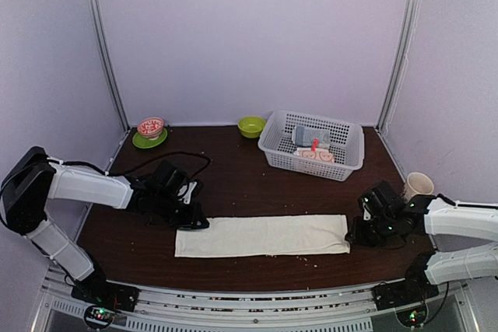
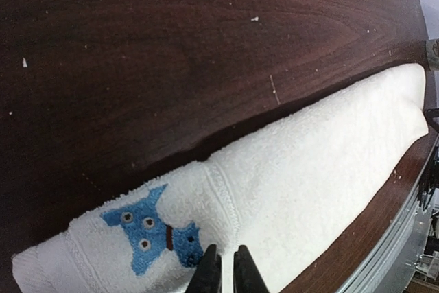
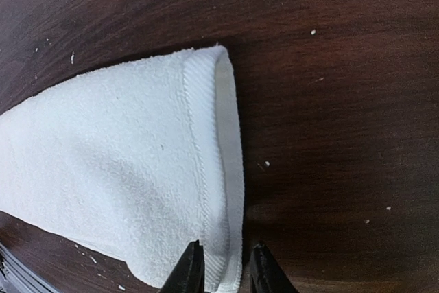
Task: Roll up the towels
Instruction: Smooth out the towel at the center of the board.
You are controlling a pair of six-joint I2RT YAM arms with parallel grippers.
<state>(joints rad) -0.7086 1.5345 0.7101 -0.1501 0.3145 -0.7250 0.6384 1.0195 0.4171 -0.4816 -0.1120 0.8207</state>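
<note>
Dark table (image 1: 233, 184), cream towel (image 1: 264, 236) flat along near edge, left pincer (image 2: 220, 274) and right pincer (image 3: 226, 269) closing on its ends, basket (image 1: 307, 166) beyond

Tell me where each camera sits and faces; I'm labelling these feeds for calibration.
Top external: high behind the bases, looking down on the table, white towel and basket; left arm and right arm show.
Left wrist: on the left arm, facing along the towel from its blue mark; own jaws at bottom.
Right wrist: on the right arm, above the towel's hem; own jaws at bottom.
Shared: all see the white towel.
</note>
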